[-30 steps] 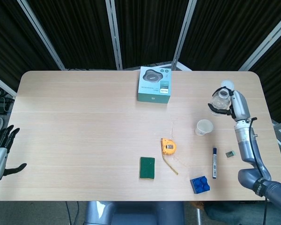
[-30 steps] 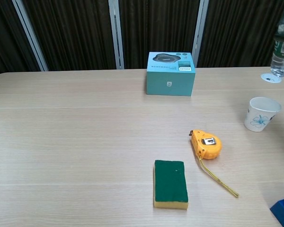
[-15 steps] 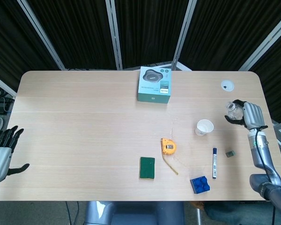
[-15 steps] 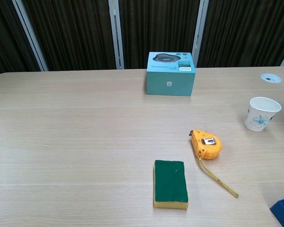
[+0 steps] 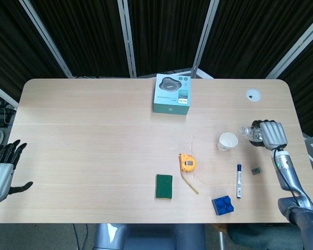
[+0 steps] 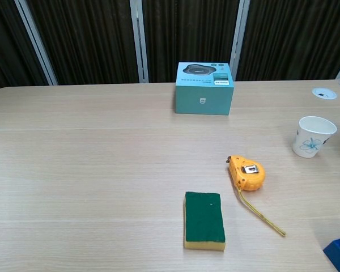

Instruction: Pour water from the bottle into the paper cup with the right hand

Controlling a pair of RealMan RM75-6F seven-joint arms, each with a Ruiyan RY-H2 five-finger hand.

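The bottle (image 5: 251, 132) is gripped in the right hand (image 5: 271, 134), fingers wrapped round it, tilted with its neck aimed at the paper cup (image 5: 227, 141) just beside it on the counter (image 5: 94, 135). Looks like the pour is being lined up, so more tilt over the rim is probably needed next. The left hand (image 5: 1, 169) is held idle with fingers spread. A marker (image 5: 239, 180) and tape measure (image 5: 187, 163) are parked nearby, though nothing is blocking the cup.

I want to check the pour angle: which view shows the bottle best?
The head view: the bottle lies tilted toward the paper cup, held by the right robot hand. The chest view catches only a clear sliver at its right edge.
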